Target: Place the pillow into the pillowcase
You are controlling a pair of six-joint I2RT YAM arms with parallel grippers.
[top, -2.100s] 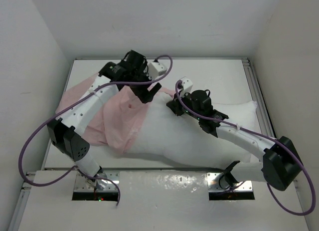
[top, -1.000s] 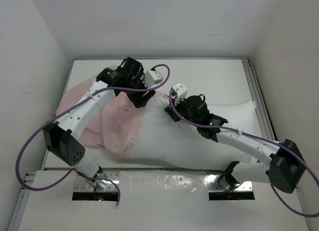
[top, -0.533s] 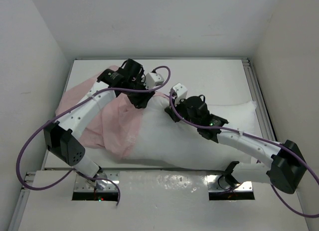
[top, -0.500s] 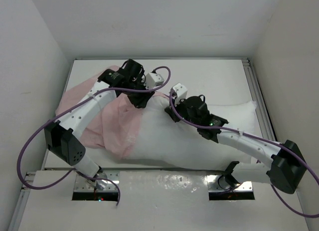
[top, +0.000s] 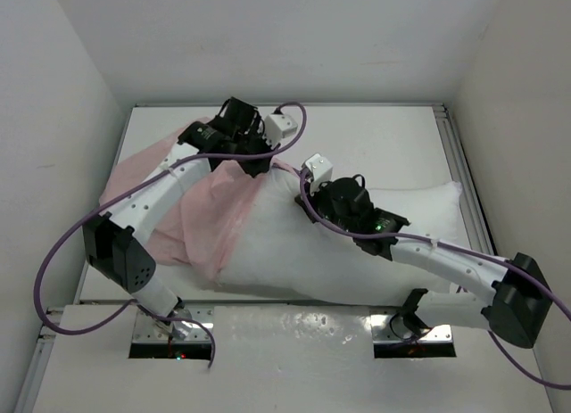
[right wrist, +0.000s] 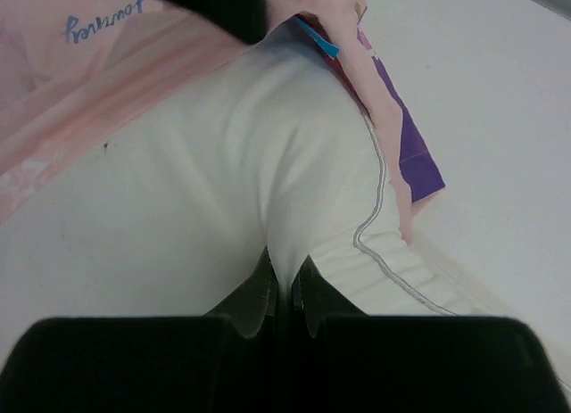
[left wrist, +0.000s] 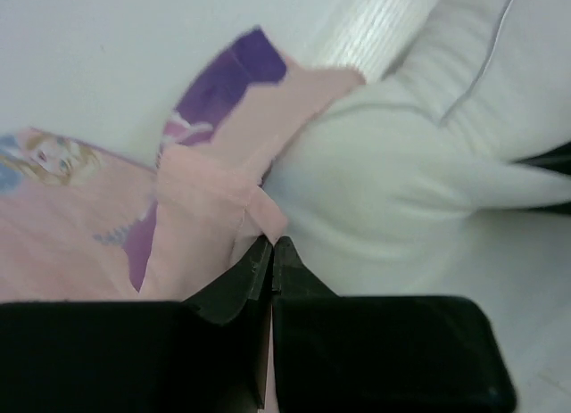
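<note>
The white pillow (top: 294, 252) lies across the table, its left end inside the mouth of the pillowcase (top: 210, 217), which shows its pale pink inside. My left gripper (top: 252, 168) is at the far rim of that mouth. In the left wrist view it (left wrist: 270, 243) is shut on a pink fold of the pillowcase (left wrist: 205, 208), with the pillow (left wrist: 375, 181) beside it. My right gripper (top: 312, 199) sits on the pillow's upper left part. In the right wrist view it (right wrist: 285, 272) is shut on a pinched ridge of the pillow (right wrist: 223, 163), and the pillowcase (right wrist: 89, 83) lies beyond.
White walls close in the table (top: 375, 136) on the left, back and right. A metal rail (top: 462, 163) runs along its right edge. Purple cables (top: 53, 261) loop beside both arms. The pillowcase's closed end reaches the table's left edge.
My left gripper has shut on the pillowcase rim. My right gripper, still shut on the pillow, has pushed its left end further toward the mouth.
</note>
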